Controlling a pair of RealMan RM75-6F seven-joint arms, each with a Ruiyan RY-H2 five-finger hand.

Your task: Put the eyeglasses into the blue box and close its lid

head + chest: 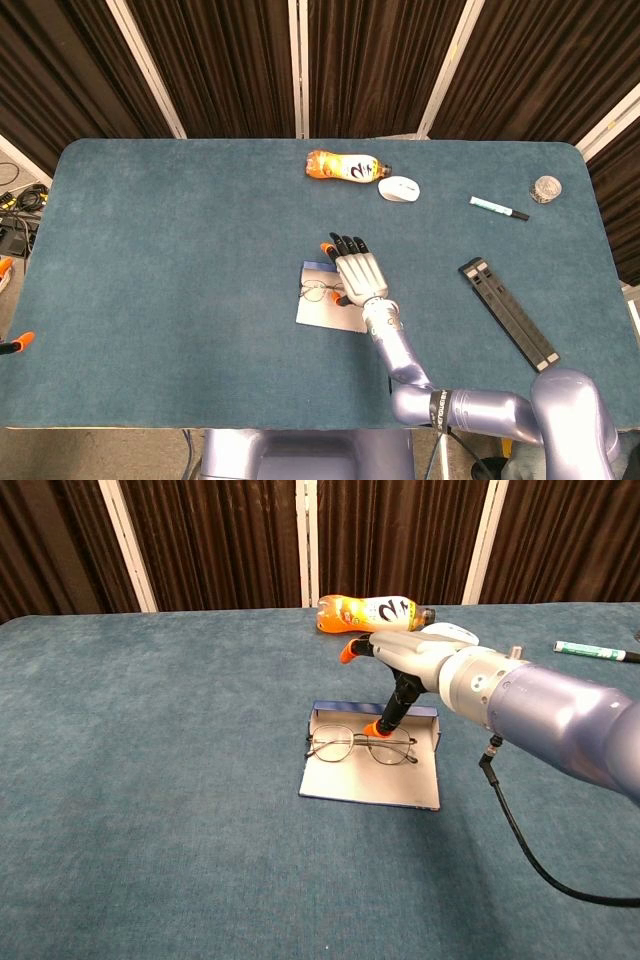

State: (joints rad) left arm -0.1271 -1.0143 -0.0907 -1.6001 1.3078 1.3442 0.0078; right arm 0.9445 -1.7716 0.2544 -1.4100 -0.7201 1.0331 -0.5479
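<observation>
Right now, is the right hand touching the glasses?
Cannot tell: in chest view a fingertip of the right hand sits at the glasses bridge, no clear gap or contact.

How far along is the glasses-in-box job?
Done: eyeglasses lie on the open blue box, seemingly in its tray.
In hand: nothing; right robot hand hovers above them, fingers spread.
Left: seat the glasses if needed, close the lid.

Right hand (pixel 400 665) spread just above the open blue box (pixel 372 780), eyeglasses (pixel 358 746) lying across its tray, bare table (pixel 150 780) wide on the left, bottle (pixel 370 613) and mouse (pixel 450 633) beyond, marker (pixel 595 652) far right
</observation>
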